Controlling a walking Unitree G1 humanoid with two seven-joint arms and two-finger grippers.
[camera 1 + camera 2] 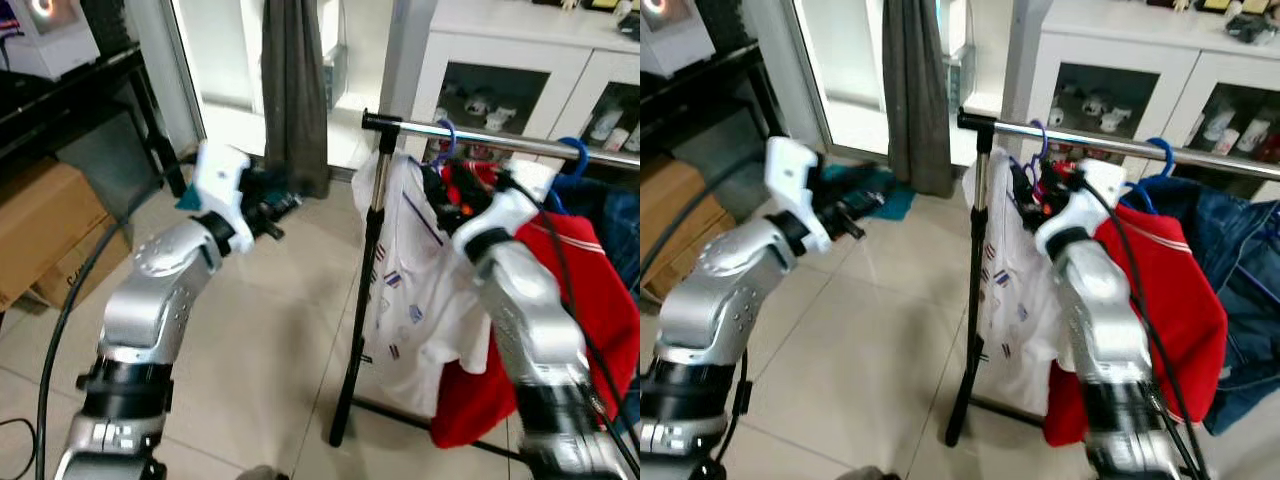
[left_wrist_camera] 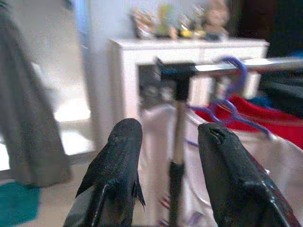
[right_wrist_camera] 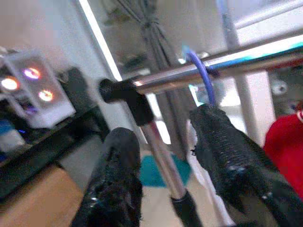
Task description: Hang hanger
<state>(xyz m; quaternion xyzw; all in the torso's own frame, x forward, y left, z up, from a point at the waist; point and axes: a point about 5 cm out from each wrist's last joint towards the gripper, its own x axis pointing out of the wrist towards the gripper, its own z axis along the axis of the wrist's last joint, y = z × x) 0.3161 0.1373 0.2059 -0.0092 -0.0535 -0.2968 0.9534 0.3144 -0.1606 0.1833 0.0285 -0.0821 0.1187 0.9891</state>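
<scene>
Step in hand, as I judge it: seating the purple hanger (image 3: 201,71) on the rail (image 1: 520,143), or just letting go of it. Its hook is already looped over the rail, close to the rail's black end cap (image 3: 116,89), with the white shirt (image 1: 405,290) hanging below it. To do this well I'd confirm the hook sits fully over the bar before backing out, pull back along the gripper's own axis so a finger doesn't catch the hook, and keep clear of the upright post (image 1: 365,290) under the end cap.

Right arm first, it's the one at work: forearm angled up toward the rail, right gripper (image 3: 165,175) just under the rail near the end cap. Its two black fingers (image 3: 227,146) are spread with the post between them and the hook just above one fingertip; I see nothing pinched.

Left gripper (image 2: 165,175) is raised but well clear of the rail, pointing at the end cap from the side, fingers apart and holding nothing.

Further along the rail from the purple hanger: red garment (image 1: 580,290), then a blue hanger (image 1: 1160,160) with denim clothing (image 1: 1250,290). Behind the rail, a white cabinet (image 1: 500,50) and a grey curtain (image 1: 293,90)
</scene>
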